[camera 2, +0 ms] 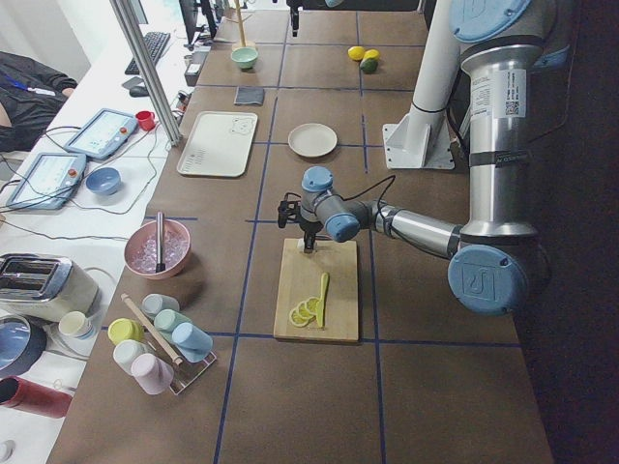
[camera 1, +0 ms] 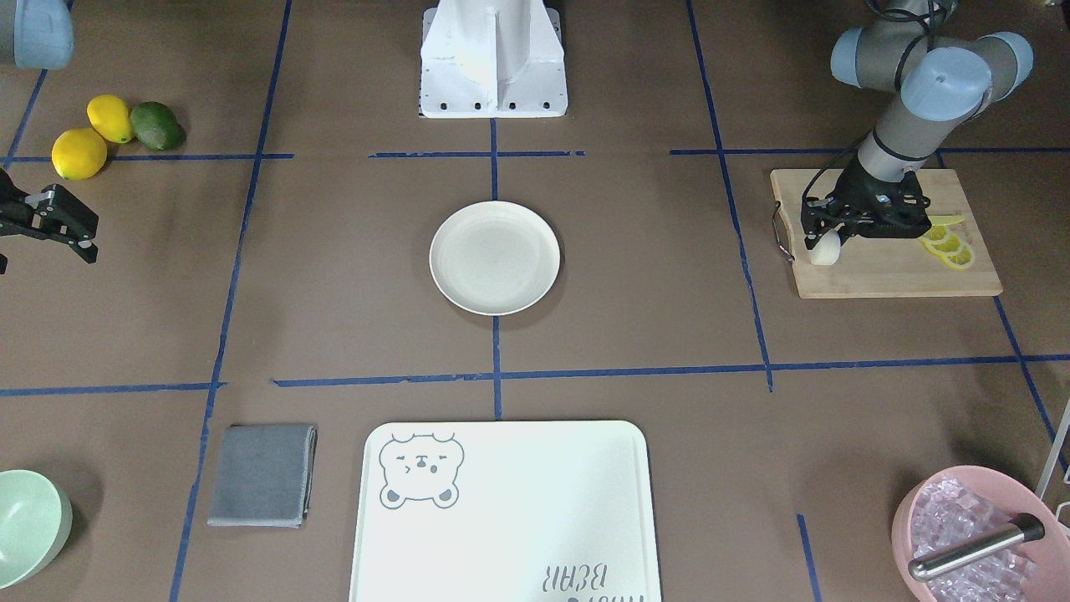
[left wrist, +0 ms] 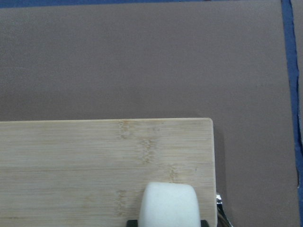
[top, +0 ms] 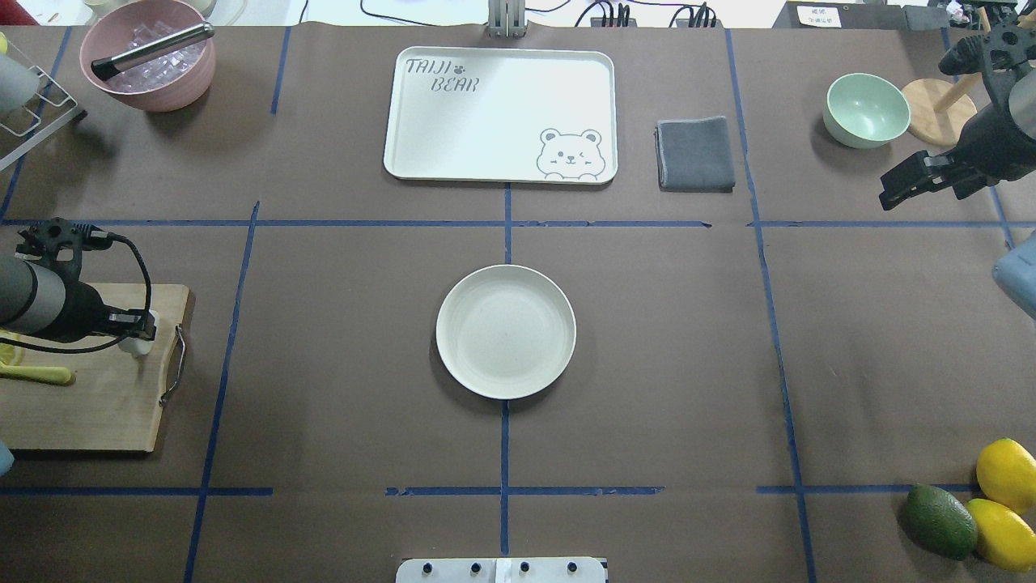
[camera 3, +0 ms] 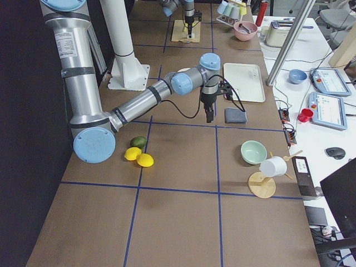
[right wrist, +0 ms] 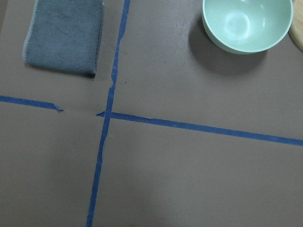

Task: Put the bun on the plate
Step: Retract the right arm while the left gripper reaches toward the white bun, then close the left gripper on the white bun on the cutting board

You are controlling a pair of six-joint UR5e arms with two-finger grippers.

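Note:
The bun (camera 1: 826, 249) is small, white and rounded, and sits at the corner of a wooden cutting board (camera 1: 886, 272) near its metal handle. My left gripper (camera 1: 822, 241) is closing on it; the left wrist view shows the bun (left wrist: 168, 204) between two dark fingertips (left wrist: 132, 222) over the board. I cannot tell whether it rests on the wood or hangs just above it. The empty round cream plate (top: 506, 332) lies at the table's middle, well apart from the board. My right gripper (top: 892, 188) hovers open beside the mint bowl, holding nothing.
Lemon slices (camera 1: 949, 244) lie on the board behind the left gripper. A bear-print board (top: 500, 113), a grey cloth (top: 694, 154) and a mint-green bowl (top: 866, 109) line the far side. There is also a pink bowl of ice (top: 150, 65), plus two lemons and an avocado (top: 939, 521).

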